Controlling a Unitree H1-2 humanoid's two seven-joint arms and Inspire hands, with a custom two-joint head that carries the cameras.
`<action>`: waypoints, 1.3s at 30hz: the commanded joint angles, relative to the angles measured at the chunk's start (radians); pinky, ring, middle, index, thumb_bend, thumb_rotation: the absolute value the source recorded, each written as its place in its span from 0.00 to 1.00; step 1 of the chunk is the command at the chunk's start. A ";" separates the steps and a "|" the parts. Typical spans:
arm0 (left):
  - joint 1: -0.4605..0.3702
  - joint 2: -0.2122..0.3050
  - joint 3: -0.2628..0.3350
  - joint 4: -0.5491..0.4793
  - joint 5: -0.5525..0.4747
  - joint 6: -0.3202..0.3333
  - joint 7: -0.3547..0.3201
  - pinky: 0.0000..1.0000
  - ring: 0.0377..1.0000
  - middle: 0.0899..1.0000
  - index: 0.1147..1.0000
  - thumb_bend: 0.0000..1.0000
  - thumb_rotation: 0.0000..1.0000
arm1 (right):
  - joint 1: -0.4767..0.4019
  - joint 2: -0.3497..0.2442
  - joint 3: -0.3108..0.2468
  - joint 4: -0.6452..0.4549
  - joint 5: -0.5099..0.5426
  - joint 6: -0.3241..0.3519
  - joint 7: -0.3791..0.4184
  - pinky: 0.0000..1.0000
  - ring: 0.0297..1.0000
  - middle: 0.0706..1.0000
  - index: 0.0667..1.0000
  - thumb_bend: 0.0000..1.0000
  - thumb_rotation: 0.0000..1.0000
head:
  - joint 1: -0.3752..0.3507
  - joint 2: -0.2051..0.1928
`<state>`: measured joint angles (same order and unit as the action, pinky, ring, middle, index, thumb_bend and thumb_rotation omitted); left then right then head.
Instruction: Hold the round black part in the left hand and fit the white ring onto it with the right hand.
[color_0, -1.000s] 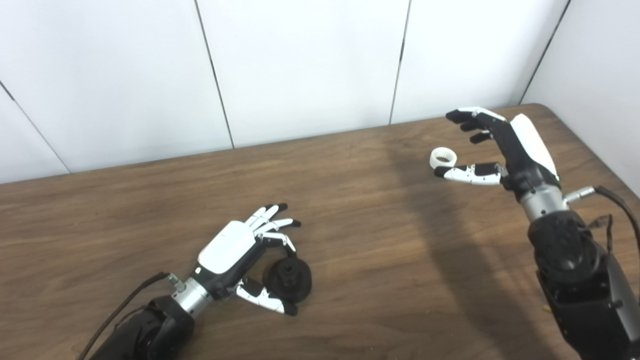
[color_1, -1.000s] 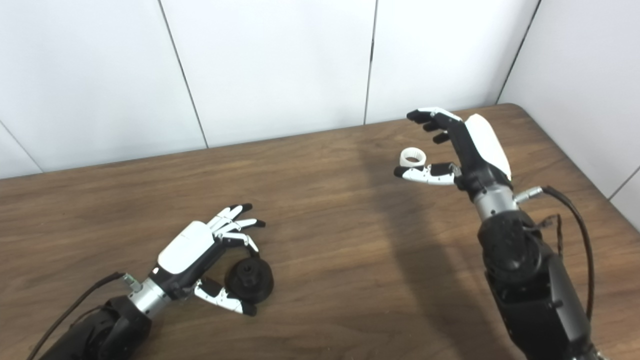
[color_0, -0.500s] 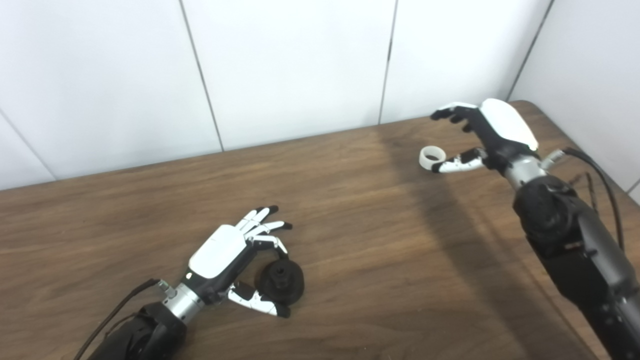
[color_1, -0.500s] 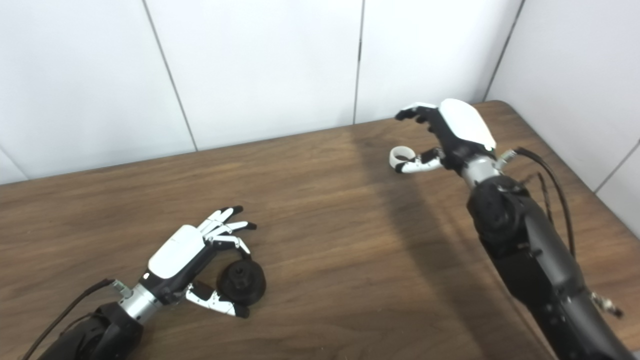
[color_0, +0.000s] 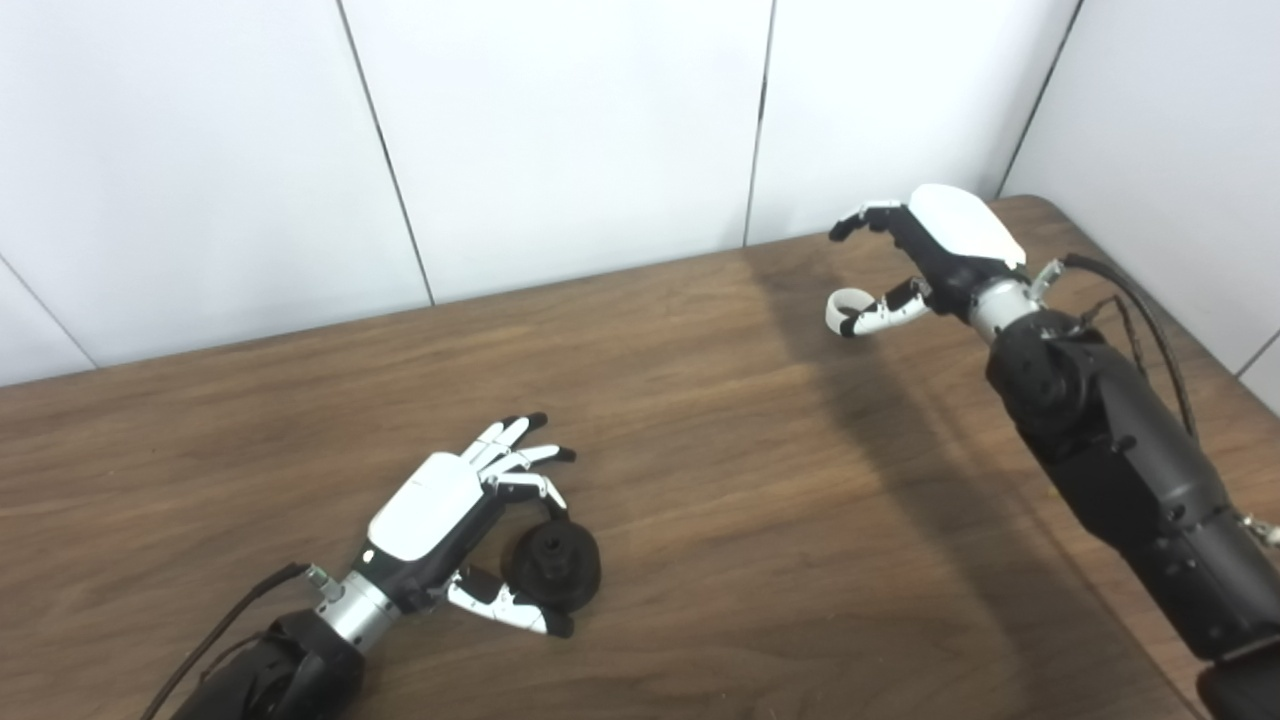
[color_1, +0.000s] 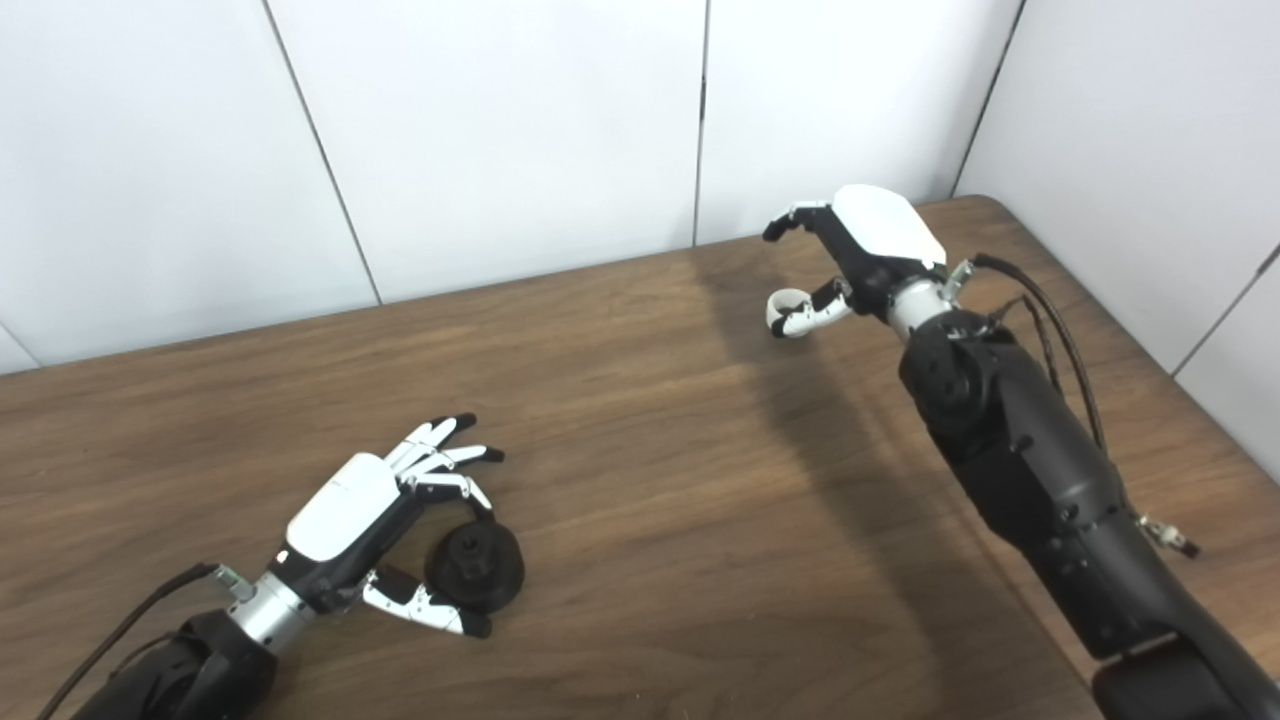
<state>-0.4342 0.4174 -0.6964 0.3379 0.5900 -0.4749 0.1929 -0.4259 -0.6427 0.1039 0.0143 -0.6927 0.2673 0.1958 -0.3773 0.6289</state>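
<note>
1. We look down from head height, both views facing forward and steeply downward across the table (color_0: 700, 420) toward the white wall panels (color_0: 560, 130) at 12 o'clock.
2. Our left eye view sits slightly left of our right eye view; things appear shifted leftward in the right one.
3. We stand at middle range: both arms enter from the 6 o'clock edge.
4. Both views share nearly the whole scene, including the table's rounded corner at 2 o'clock.

This looks like a robotics lab or test room, though little of it shows. A bare wooden table (color_0: 700, 420) stands in a corner of plain white wall panels (color_0: 560, 130) with dark seams. Loose cables (color_1: 1040, 320) run along a black robot arm (color_0: 1120, 460).
</note>
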 joint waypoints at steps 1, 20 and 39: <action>0.001 0.016 -0.009 0.003 -0.001 0.005 0.002 1.00 1.00 0.85 0.42 0.52 0.05 | -0.068 -0.045 -0.004 -0.013 -0.011 0.000 0.022 0.74 0.84 0.81 0.71 0.74 0.16 | -0.005 -0.002; 0.017 0.027 -0.003 -0.016 -0.006 0.005 0.004 1.00 0.99 0.84 0.42 0.52 0.05 | -0.111 -0.080 0.027 0.037 -0.015 0.062 0.166 0.91 0.95 0.88 0.77 0.79 0.25 | -0.017 -0.019; 0.053 0.034 0.033 -0.078 -0.012 0.005 -0.046 1.00 0.99 0.84 0.42 0.52 0.05 | -0.132 -0.074 0.073 0.125 -0.044 0.036 0.167 0.89 0.94 0.87 0.77 0.84 0.33 | -0.028 -0.021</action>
<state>-0.3861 0.4355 -0.6677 0.2742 0.5796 -0.4739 0.1543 -0.5067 -0.6856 0.1883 0.1557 -0.7194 0.3126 0.3933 -0.4049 0.6075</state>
